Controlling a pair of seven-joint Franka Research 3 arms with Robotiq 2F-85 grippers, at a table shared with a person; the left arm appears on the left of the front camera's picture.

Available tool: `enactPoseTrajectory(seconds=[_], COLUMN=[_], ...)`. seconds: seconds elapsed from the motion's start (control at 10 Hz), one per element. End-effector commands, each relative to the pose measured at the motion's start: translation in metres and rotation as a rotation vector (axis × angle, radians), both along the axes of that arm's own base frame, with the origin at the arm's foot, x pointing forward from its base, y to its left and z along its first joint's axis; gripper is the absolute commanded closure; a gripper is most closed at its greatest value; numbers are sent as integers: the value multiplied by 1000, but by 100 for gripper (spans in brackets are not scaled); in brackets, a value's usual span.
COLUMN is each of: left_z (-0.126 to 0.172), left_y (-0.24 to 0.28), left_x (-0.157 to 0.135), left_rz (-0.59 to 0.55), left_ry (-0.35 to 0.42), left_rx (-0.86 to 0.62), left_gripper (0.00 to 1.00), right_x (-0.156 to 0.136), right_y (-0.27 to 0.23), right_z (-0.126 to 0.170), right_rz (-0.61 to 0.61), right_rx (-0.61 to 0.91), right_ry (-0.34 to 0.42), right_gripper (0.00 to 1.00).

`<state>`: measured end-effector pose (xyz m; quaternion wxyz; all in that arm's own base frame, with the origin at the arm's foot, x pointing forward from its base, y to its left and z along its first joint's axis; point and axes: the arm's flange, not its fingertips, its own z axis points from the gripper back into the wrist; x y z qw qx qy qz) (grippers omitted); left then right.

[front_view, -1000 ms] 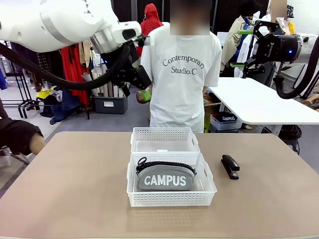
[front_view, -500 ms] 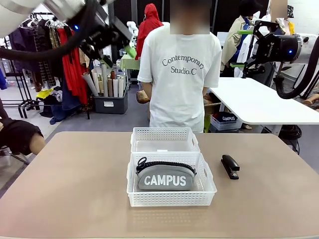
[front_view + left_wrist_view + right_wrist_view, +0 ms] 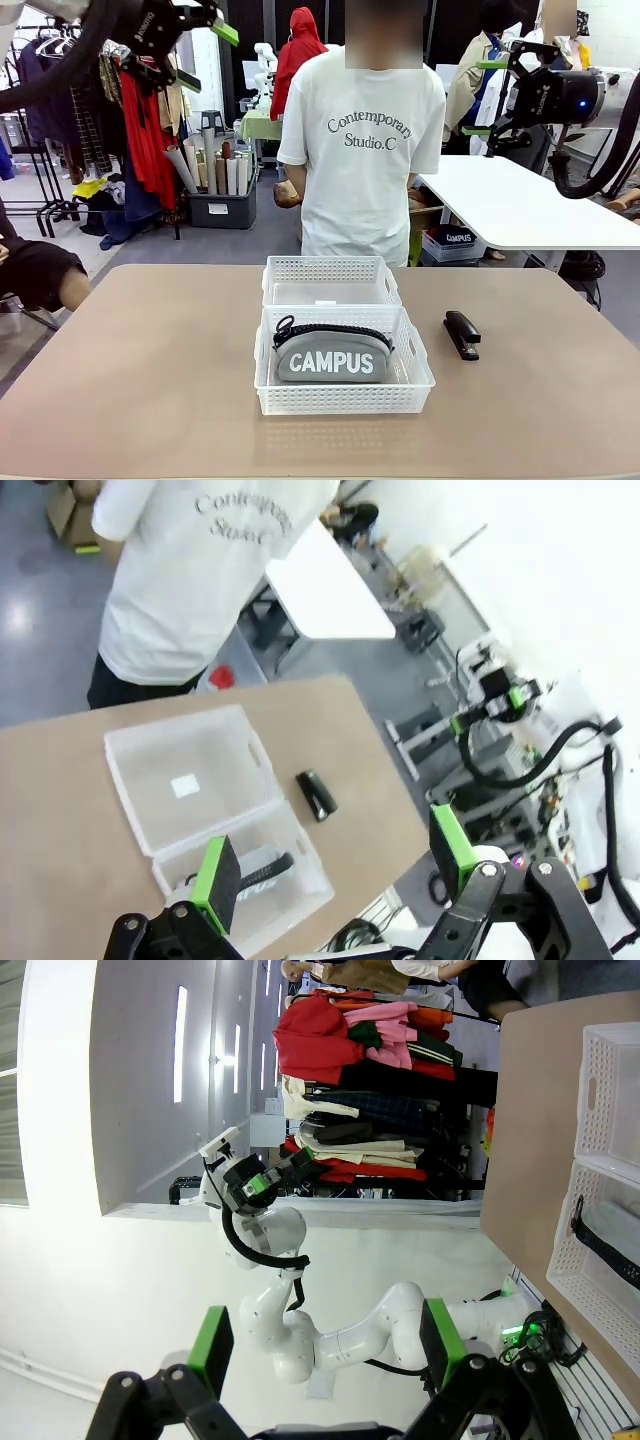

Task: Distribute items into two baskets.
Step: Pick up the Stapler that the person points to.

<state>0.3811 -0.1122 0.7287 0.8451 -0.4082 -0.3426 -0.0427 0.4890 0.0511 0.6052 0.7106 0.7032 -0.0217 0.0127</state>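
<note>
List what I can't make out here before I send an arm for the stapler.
- Front view: at most the bottom edge of the pouch is hidden behind the lattice wall of the near basket.
- Left wrist view: one pad of the left gripper covers part of the pouch, and the stapler is too small to tell its hinge end.
- Right wrist view: the far basket and the near basket are cut off by the right edge.
</note>
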Motion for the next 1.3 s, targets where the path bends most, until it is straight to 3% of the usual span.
enactPoseTrajectory(seconds=[0.0,0.2,0.3,0.4,0.8,1.0,1.2], left_z=[-13,-21,-24,-10,-12,-17,-30], left_y=[11,21,18,20,20,47,60], left_x=[-7,-5,-6,-2,-2,27,35], left_rz=[58,71,-22,70,62,228,226], left_ry=[-7,22,40,13,24,232,317], left_rx=[-71,-123,-115,-83,-87,-226,-307], left_gripper=[0,0,0,0,0,0,0], right_x=[-1,-1,-1,-1,-1,-1,-1], right_y=[0,0,0,0,0,0,0], right_z=[2,2,2,2,2,2,2], right_rz=[0,0,0,0,0,0,0], right_rx=[1,1,1,1,1,1,1], right_ry=[-3,-3,-3,-3,-3,-3,-3], right_gripper=[0,0,0,0,0,0,0])
